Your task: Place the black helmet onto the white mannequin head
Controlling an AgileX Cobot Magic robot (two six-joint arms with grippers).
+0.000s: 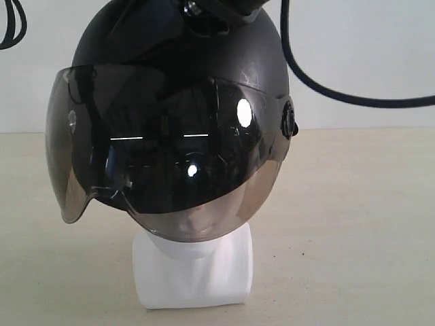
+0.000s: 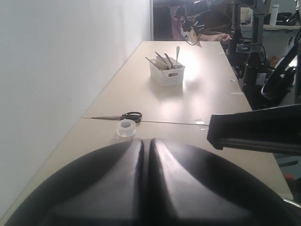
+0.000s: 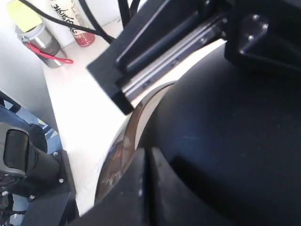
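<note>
The black helmet (image 1: 183,61) sits on the white mannequin head (image 1: 194,272). Its smoky visor (image 1: 163,156) hangs over the face, so only the chin and blocky neck show. A black gripper part (image 1: 217,10) touches the crown at the top edge. In the left wrist view my left gripper (image 2: 146,155) is shut, fingers pressed together over the helmet's dark dome (image 2: 70,188). My right gripper (image 3: 146,188) is also shut, lying against the shell (image 3: 235,141) beside the visor's rim (image 3: 120,155). Each wrist view shows the other arm's gripper body close by.
A white basket of utensils (image 2: 167,73), scissors (image 2: 124,116) and a tape roll (image 2: 126,127) lie on the long beige table along a white wall. A metal bottle (image 3: 40,40) stands near the table's edge. A black cable (image 1: 326,88) loops to the helmet's right.
</note>
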